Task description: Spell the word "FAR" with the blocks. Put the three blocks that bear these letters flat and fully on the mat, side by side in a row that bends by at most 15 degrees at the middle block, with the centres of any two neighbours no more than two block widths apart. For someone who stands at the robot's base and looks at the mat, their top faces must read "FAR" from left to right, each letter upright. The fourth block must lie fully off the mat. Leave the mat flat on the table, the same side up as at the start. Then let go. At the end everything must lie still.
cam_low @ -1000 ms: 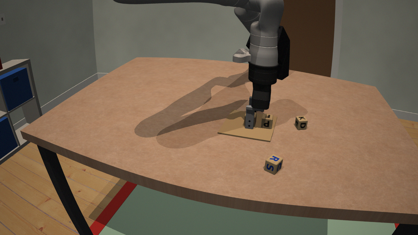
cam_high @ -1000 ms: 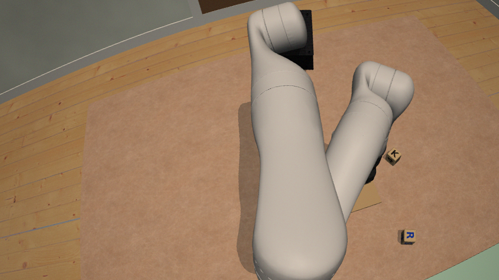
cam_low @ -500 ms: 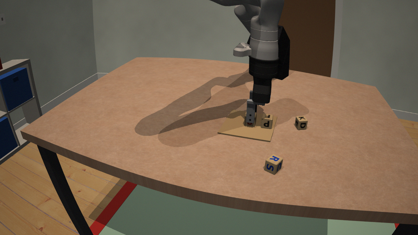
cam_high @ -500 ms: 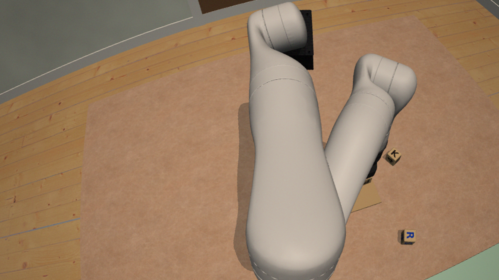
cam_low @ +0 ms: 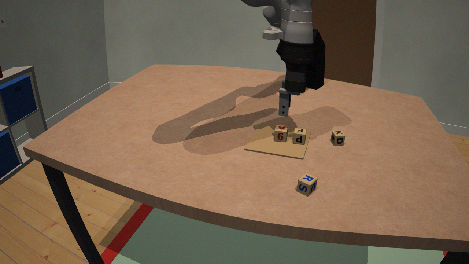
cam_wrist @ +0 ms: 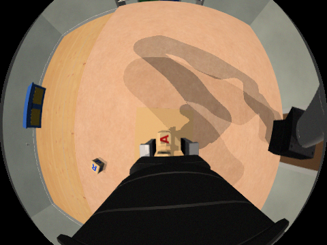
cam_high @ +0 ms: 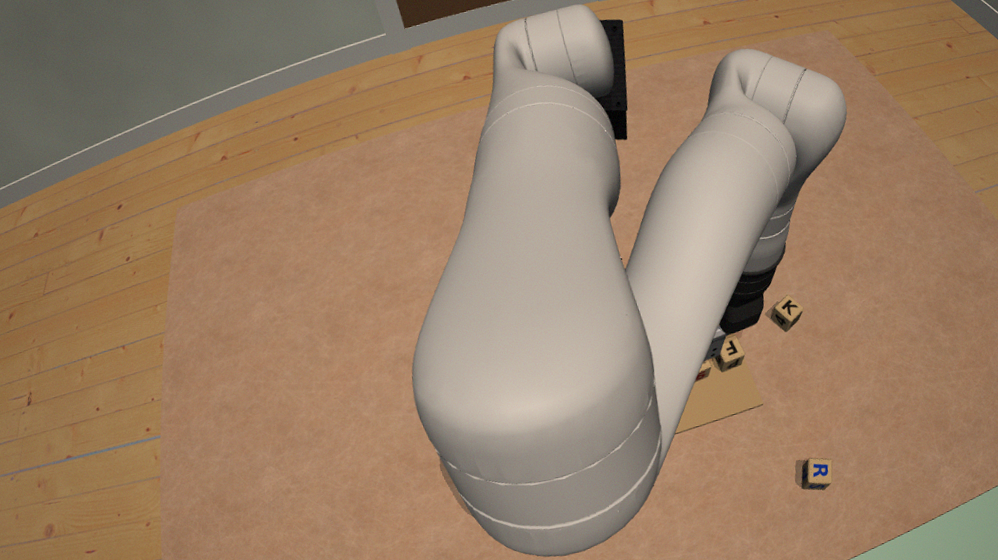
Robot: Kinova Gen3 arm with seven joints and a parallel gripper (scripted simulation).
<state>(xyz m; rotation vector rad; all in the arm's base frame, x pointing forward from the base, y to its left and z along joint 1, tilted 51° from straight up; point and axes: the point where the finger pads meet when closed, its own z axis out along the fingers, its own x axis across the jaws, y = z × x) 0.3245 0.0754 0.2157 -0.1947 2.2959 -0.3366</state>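
With F and A seemingly placed, the jaws stand released above the A block (cam_high: 702,372) (cam_low: 280,135) (cam_wrist: 164,139), left of the F block (cam_high: 730,354) (cam_low: 299,136) on the mat (cam_high: 719,404) (cam_low: 275,151) (cam_wrist: 146,119) in the exterior view, and must next fetch and turn the near R block (cam_high: 816,473) (cam_low: 307,184) (cam_wrist: 97,165)

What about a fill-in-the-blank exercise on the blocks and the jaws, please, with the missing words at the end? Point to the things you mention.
1. The A block (cam_high: 703,372) (cam_low: 280,134) (cam_wrist: 164,139) stands on the mat (cam_high: 718,402) (cam_low: 277,151) (cam_wrist: 146,119), and its top letter has the colour ____.
2. The R block (cam_high: 816,472) (cam_low: 307,184) (cam_wrist: 97,165) has its top letter in the colour ____.
3. The block with a D on its side (cam_high: 786,313) (cam_low: 338,138) shows on top the letter ____.
4. The jaws, holding no block, are ____.

Missing words: red; blue; K; open.
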